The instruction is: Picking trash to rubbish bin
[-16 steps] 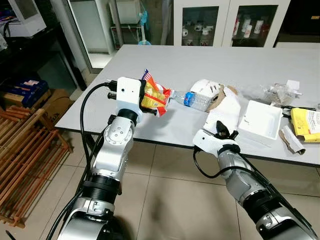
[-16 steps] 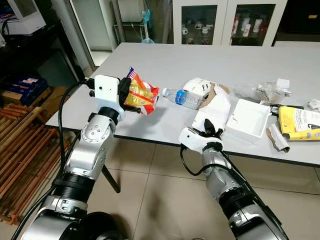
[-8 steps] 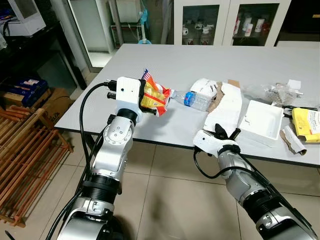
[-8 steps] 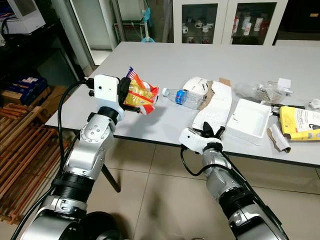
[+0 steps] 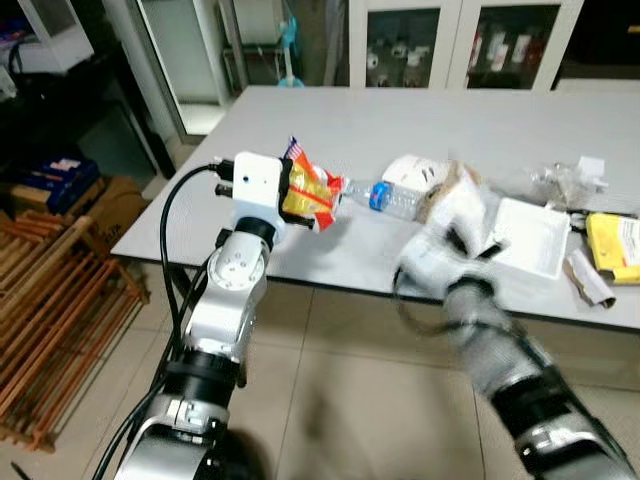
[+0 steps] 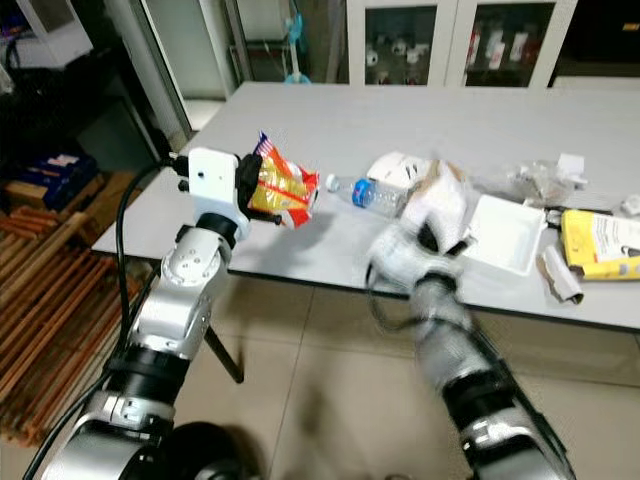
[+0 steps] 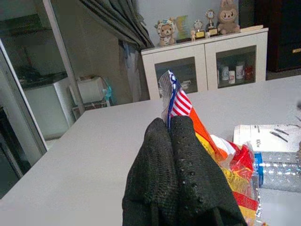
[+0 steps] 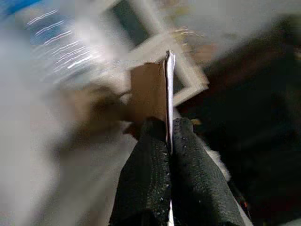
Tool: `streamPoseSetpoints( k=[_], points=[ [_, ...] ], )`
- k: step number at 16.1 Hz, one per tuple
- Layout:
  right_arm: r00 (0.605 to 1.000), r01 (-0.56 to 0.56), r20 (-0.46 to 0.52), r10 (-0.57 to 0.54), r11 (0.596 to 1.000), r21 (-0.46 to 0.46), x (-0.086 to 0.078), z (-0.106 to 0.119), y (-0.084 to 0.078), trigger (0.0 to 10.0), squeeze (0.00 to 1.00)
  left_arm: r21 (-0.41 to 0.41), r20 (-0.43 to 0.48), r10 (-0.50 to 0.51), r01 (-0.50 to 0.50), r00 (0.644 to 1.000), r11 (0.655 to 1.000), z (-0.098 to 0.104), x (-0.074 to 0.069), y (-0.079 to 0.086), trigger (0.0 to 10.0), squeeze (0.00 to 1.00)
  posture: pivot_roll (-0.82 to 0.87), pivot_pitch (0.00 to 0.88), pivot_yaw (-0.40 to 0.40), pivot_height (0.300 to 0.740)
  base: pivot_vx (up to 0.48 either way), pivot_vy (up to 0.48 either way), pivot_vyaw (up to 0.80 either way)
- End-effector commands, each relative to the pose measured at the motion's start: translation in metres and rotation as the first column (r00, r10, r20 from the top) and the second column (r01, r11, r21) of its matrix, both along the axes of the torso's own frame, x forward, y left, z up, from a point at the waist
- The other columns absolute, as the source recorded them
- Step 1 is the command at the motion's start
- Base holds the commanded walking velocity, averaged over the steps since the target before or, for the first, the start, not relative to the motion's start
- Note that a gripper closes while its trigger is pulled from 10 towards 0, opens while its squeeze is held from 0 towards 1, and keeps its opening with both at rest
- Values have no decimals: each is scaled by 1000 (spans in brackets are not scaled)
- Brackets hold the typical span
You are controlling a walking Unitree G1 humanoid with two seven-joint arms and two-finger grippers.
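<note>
Pinching snack bag (image 5: 309, 190), left tool (image 7: 170, 141)

A lived-in room, part home, part workspace. A large grey surface (image 5: 330, 120) stands on a tiled floor (image 5: 340, 400), and behind it are white glass-door cabinets (image 5: 460, 45) stocked with small bottles and cups. In the left wrist view, plush toy figures (image 7: 165, 32) sit on top of a cabinet beside a grey curtain (image 7: 115, 21). To the left stand wooden slats (image 5: 50, 320) and cardboard boxes (image 5: 95, 205).
</note>
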State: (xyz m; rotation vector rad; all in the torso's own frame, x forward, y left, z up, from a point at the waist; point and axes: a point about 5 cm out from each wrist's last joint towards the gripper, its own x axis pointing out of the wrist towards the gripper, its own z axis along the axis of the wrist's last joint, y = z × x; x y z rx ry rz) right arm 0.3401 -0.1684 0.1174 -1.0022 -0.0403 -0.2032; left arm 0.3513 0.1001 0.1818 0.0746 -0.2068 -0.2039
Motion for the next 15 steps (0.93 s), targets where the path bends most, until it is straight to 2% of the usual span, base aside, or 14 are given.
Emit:
streamPoseSetpoints(
  k=[1, 2, 5, 7, 8, 9, 10, 11, 12, 13, 14, 15],
  points=[
    [993, -9, 115, -3, 995, 104, 3, 19, 2, 10000, 0, 5, 14, -8, 8, 1000, 1000, 2, 0, 0, 10000, 0, 9, 5, 124, 740, 0, 0, 0],
    [986, -14, 165, -17, 983, 181, 2, 26, 0, 10000, 0, 1, 13, -10, 10, 1000, 1000, 1, -1, 0, 10000, 0, 7, 4, 125, 740, 0, 0, 0],
    [955, -45, 292, -54, 946, 321, -1, 44, -5, 10000, 0, -7, 11, -21, 21, 1000, 1000, 0, -1, -3, 10000, 0, 4, 1, 127, 740, 0, 0, 0],
    [928, -104, 362, -89, 870, 482, -4, 55, -8, 10000, 0, -12, 12, -25, 25, 1000, 1000, 0, -1, -4, 10000, 0, -1, 1, 128, 740, 0, 0, 0],
    [919, -154, 383, -97, 805, 574, -5, 60, -9, 10000, 0, -16, 12, -27, 27, 1000, 1000, 0, -2, -5, 10000, 0, -7, 0, 130, 740, 0, 0, 0],
    [901, -269, 419, -109, 618, 739, -6, 70, -9, 10000, 0, -24, 12, -33, 33, 999, 999, -1, -2, -7, 10000, 0, -11, 0, 127, 740, 0, 0, 0],
    [898, -291, 427, -109, 579, 761, -6, 72, -9, 10000, 0, -25, 12, -35, 35, 999, 999, -1, -2, -7, 10000, 0, -13, 0, 127, 740, 0, 0, 0],
    [891, -323, 440, -112, 523, 789, -5, 76, -8, 10000, 0, -31, 12, -37, 38, 999, 999, -1, -2, -8, 10000, 0, -18, 0, 126, 740, 0, 0, 0],
    [874, -368, 466, -138, 437, 821, -5, 83, -8, 10000, 0, -49, 21, -46, 47, 999, 998, 0, -2, -11, 10000, 0, -20, 0, 120, 740, 0, 0, 0],
    [870, -386, 467, -160, 369, 846, -4, 84, -8, 10000, 0, -68, 30, -54, 56, 998, 996, 1, -3, -13, 10000, 0, -19, 0, 118, 740, 0, 0, 0],
    [868, -395, 469, -165, 344, 852, -3, 84, -9, 10000, 0, -74, 33, -57, 59, 998, 996, 2, -3, -13, 10000, 0, -17, 0, 114, 740, 0, 0, 0],
    [866, -422, 462, -193, 214, 881, -1, 84, -10, 10000, 0, -88, 46, -63, 67, 997, 994, 3, -4, -15, 10000, 0, -17, 0, 111, 740, 0, 0, 0]
  ],
)
